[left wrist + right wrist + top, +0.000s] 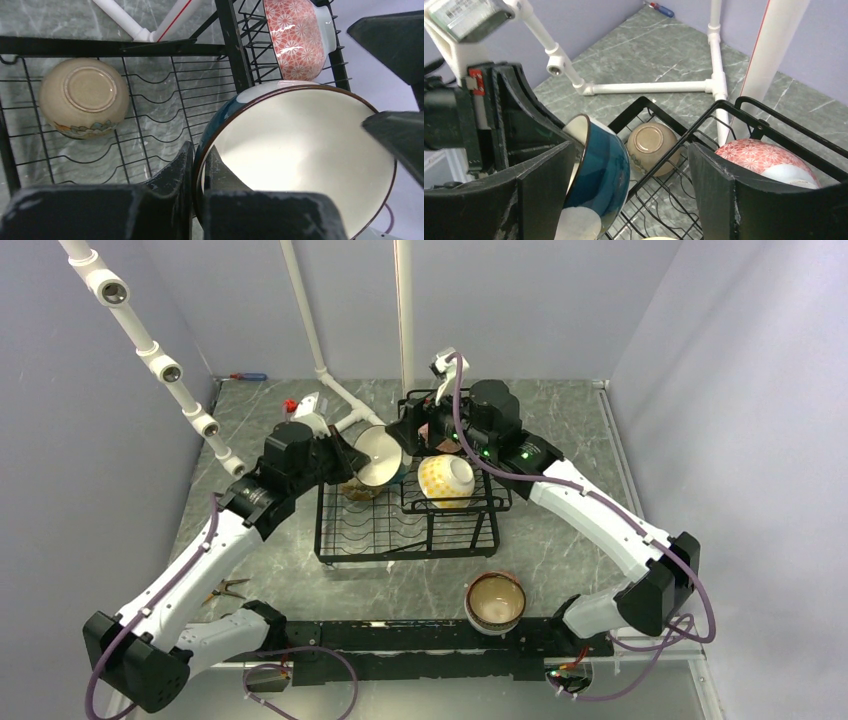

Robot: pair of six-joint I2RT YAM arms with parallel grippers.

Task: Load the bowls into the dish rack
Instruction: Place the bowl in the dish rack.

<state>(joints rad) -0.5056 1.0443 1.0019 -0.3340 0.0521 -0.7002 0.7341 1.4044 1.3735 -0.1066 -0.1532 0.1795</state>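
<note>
The black wire dish rack (405, 554) spreads beneath both claws. The left claw (200, 150) is pinched narrow on the rim of the teal bowl (601, 165), one finger inside the cream interior and one outside. The bowl is tipped on edge above the lower tray. The right claw (633, 147) stands wide, fingers either side of that same bowl, gripping nothing.

Just beneath the right claw, the pink-patterned bowl (764, 157) sits in the raised basket. The yellow-dotted bowl (446, 480) lies on the rack, near and below the right claw. A cream bowl (82, 97) rests upside down on the tray, off to the left claw's side. The brown-rimmed bowl (495, 602) waits on the table, nearer my base than both.

My read is that the teal bowl goes in next. The right claw should back straight off first so it doesn't clip the rim. Then lower slowly, because that rim pinch is thin, into the free slots beside the cream bowl. Release only once the wires carry it.
</note>
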